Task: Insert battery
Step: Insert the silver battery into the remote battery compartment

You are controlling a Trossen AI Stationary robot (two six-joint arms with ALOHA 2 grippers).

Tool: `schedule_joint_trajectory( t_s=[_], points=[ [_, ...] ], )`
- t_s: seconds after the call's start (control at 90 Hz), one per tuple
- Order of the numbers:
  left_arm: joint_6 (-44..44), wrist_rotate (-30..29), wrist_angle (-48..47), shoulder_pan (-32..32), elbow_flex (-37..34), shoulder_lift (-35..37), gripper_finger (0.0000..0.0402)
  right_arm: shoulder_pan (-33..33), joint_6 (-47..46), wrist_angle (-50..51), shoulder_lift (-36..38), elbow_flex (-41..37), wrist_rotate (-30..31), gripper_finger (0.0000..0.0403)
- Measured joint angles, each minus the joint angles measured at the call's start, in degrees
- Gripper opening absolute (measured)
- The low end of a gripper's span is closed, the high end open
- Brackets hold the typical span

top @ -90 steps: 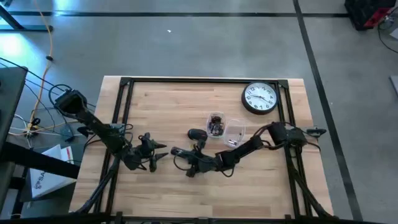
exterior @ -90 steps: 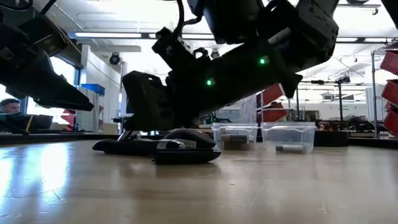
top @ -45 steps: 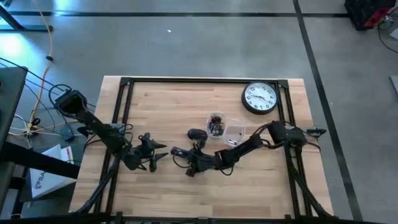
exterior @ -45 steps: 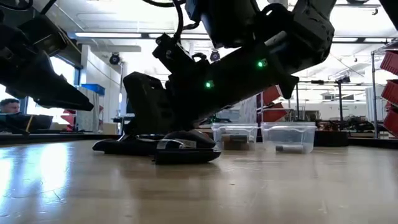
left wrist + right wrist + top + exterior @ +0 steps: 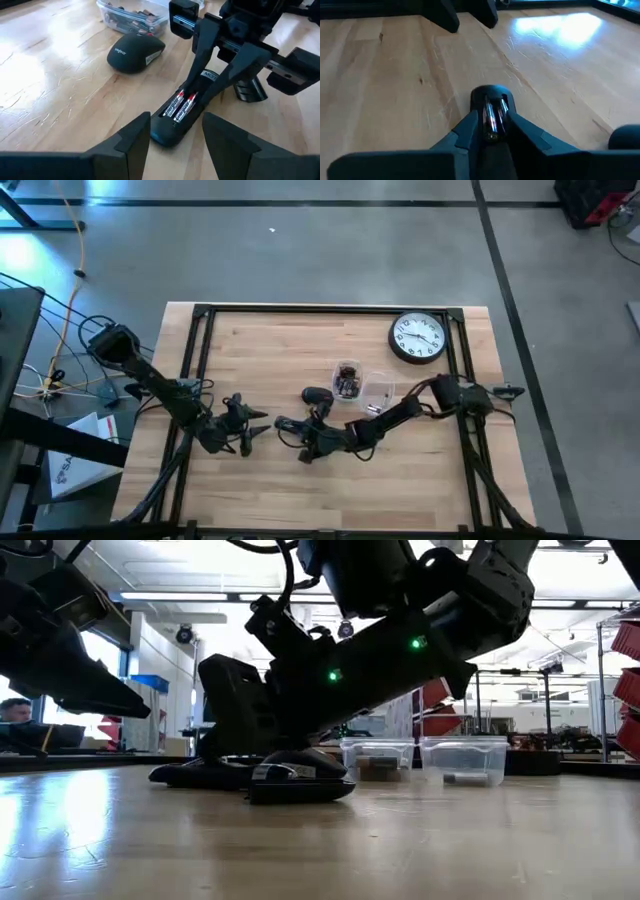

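A black device [image 5: 167, 135] lies flat on the table with its battery bay open upward; two batteries [image 5: 181, 106] lie side by side in the bay. My right gripper [image 5: 201, 94] stands over it from above, its fingers down along both sides, shut on the device [image 5: 490, 94]. My left gripper [image 5: 176, 120] hovers open a little to the device's left [image 5: 258, 428], touching nothing. A black mouse [image 5: 136, 50] rests on its base just beyond the device. My right gripper pinches the device between its two fingers, one on each long side [image 5: 470, 125], about mid-length beside the battery bay. The fingers [image 5: 192, 75] slant down from above and from the table's right, along the device. The device stays flat on the table.
Two clear tubs [image 5: 347, 380] [image 5: 377, 393] of small parts stand behind the mouse [image 5: 318, 394]. A round wall clock [image 5: 417, 338] lies at the far right. A black frame rail [image 5: 320, 308] runs around the tabletop. Bare wood lies toward the near edge.
My right arm's upper links have shifted slightly above the device; its gripper stays at the device, which has not moved.
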State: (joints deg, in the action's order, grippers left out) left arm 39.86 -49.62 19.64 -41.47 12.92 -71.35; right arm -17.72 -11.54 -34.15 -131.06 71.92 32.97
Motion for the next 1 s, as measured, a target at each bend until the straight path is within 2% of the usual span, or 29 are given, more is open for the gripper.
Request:
schedule_joint_trajectory(
  t_s=[0.356,0.522,0.811,1.0],
  points=[
    [-0.02,-0.20,-0.46,0.00,0.05,-0.02,0.0163,-2.63,2.19,0.52,3.65,-0.02,2.02,0.0069],
    [-0.01,0.71,-0.40,0.00,0.05,-0.02,0.0163,-3.74,4.08,2.80,6.95,-0.02,4.64,0.0069],
    [0.00,1.16,-0.44,0.00,0.05,-0.02,0.0163,-4.08,4.55,8.03,11.55,-0.02,4.57,0.0069],
    [0.00,6.89,-0.35,-0.02,0.05,-0.02,0.0163,-4.08,4.54,7.89,11.62,-0.02,3.89,0.0069]
  ],
)
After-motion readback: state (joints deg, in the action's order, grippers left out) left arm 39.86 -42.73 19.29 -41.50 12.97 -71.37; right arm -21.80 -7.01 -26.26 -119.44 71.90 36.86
